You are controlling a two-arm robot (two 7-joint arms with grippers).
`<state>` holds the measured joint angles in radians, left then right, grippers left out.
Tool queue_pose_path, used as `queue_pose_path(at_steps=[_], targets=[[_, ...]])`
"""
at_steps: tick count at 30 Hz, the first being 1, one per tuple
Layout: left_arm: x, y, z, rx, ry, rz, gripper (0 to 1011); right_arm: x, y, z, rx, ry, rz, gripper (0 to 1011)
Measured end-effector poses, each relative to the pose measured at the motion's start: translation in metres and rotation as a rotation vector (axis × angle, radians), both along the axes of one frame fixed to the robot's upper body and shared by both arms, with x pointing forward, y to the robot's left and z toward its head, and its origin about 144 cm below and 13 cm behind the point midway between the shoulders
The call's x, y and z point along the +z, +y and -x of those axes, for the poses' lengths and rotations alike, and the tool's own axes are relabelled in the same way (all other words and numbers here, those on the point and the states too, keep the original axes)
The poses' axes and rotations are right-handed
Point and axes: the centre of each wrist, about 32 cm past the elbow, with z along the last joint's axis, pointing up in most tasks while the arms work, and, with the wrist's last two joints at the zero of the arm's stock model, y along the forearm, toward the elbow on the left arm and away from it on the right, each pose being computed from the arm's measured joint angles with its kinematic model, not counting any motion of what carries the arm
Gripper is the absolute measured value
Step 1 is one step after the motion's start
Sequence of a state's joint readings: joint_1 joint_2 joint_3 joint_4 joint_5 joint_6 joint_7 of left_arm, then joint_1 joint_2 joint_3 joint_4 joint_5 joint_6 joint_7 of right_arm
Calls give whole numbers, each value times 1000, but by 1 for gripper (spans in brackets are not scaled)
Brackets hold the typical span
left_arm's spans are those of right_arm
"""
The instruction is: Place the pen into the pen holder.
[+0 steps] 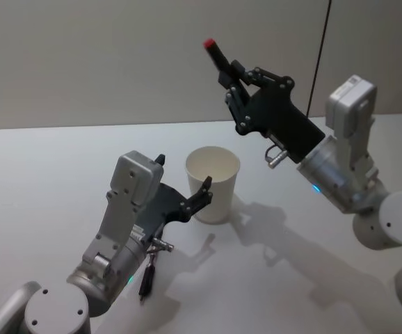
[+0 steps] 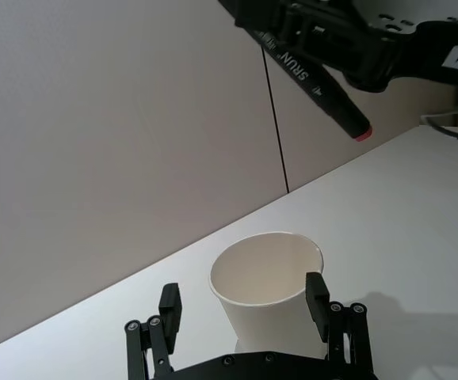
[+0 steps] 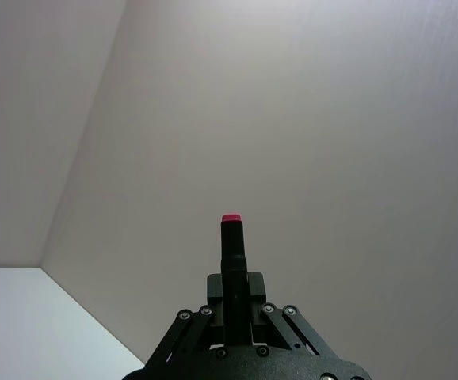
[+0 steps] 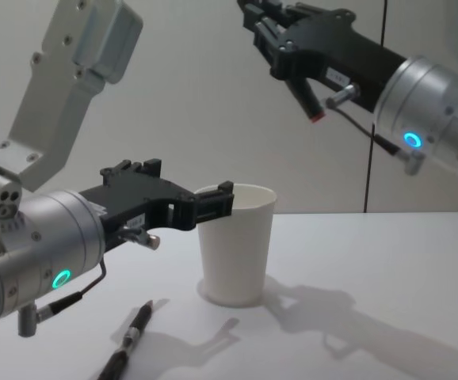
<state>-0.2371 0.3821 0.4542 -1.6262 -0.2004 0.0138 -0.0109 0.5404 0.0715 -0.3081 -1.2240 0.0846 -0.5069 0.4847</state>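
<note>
The bench (image 1: 48, 174) carried the white pen holder (image 1: 213, 182), standing upright and unfilled. The left gripper (image 1: 183, 172) was level with the pen holder's rim, jaws spread wide and gripping nothing, with one fingertip (image 4: 225, 190) against the pen holder's wall. The right gripper (image 1: 232, 87) was high above the pen holder, clamped tight on the pen (image 1: 218, 59), which was tilted with its red end clear of the rim. A second pen (image 1: 146, 278) lay flat near the pen holder, towards the robot.
</note>
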Motion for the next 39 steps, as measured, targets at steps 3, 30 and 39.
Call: queue_pose_path(at_steps=[3,30,39], targets=[[0,0,0,0,0,0,1003,-2,4,-4,13,7,-3,165],[0,0,0,0,0,0,1003,-25,31,-33,73,108,2,165],[0,0,0,0,0,0,1003,-30,35,-39,83,123,4,299]])
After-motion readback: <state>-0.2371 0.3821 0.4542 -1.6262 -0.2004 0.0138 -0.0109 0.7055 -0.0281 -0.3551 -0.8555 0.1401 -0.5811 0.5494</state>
